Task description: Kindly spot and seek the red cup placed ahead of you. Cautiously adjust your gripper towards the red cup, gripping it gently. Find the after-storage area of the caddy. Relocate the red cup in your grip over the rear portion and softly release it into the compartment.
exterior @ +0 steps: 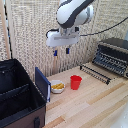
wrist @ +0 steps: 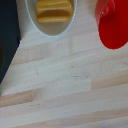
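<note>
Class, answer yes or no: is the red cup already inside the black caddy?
No. The red cup stands on the wooden table, beside the white bowl, outside the caddy.

Red cup point(exterior: 75, 82) upright on the bench, rim up, free of any grip. Black caddy point(exterior: 20, 95) open-topped at the exterior view's left, well apart, dividers visible inside.

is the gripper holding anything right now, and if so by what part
Nothing is held. The gripper hangs empty, well above the table, and the red cup stands untouched on the wood beside the white bowl.

Exterior view faces the table point(exterior: 95, 102) obliquely; wrist view looks straight down, close.
</note>
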You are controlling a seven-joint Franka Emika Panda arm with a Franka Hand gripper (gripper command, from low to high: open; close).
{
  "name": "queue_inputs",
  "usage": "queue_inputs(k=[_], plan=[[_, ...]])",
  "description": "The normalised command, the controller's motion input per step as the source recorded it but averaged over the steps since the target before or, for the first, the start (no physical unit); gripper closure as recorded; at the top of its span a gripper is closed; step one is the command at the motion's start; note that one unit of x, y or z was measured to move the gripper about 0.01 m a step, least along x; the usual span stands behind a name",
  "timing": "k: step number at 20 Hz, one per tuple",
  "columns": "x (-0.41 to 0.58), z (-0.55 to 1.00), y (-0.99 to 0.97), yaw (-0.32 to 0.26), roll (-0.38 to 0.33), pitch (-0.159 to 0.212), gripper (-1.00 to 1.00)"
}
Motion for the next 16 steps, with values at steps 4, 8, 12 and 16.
queue_inputs(k=[4,8,12,16], plan=[[-0.016,-0.14,-0.58,-0.139,0.02,0.032,-1.0],[-0.002,-0.13,-0.65,-0.19,0.02,0.043,-1.0],[-0.008,-0.13,-0.65,-0.186,0.019,0.076,-1.0],[-0.071,-0.16,-0.55,-0.17,0.011,0.103,-1.0]])
